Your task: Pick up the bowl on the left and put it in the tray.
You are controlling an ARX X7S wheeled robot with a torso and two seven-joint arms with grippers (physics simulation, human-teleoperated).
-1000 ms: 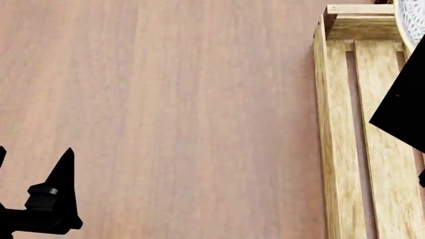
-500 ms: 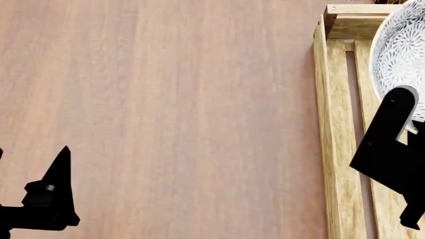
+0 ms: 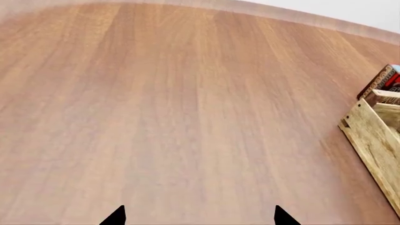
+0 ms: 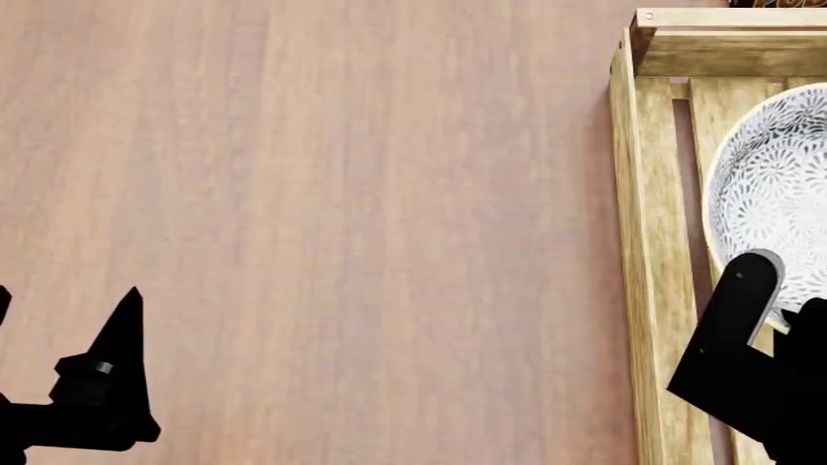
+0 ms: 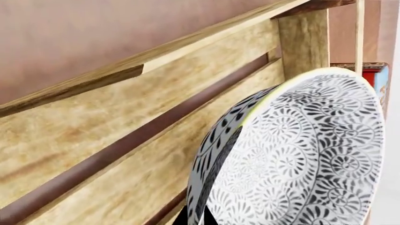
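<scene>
The bowl (image 4: 776, 194), white with a fine grey-blue floral pattern, is at the right edge of the head view, inside the outline of the tray (image 4: 642, 242). My right gripper (image 4: 776, 315) is shut on the bowl's near rim. In the right wrist view the black fingertips (image 5: 212, 218) pinch the rim of the bowl (image 5: 300, 154), one inside and one outside, over the tray's wooden slats (image 5: 125, 126). I cannot tell whether the bowl touches the slats. My left gripper (image 4: 58, 334) hangs open and empty over bare table at the lower left; its gripper (image 3: 198, 218) shows two spread tips.
A brown chocolate pudding box (image 3: 382, 80) stands just beyond the tray's far corner post (image 3: 375, 101). The wooden tabletop (image 4: 323, 194) stretches left of the tray. The table's far edge (image 3: 281, 11) shows in the left wrist view.
My right arm has drawn the bowl nearer along the tray, bringing much more of the bowl into the head view. The left gripper has barely shifted.
</scene>
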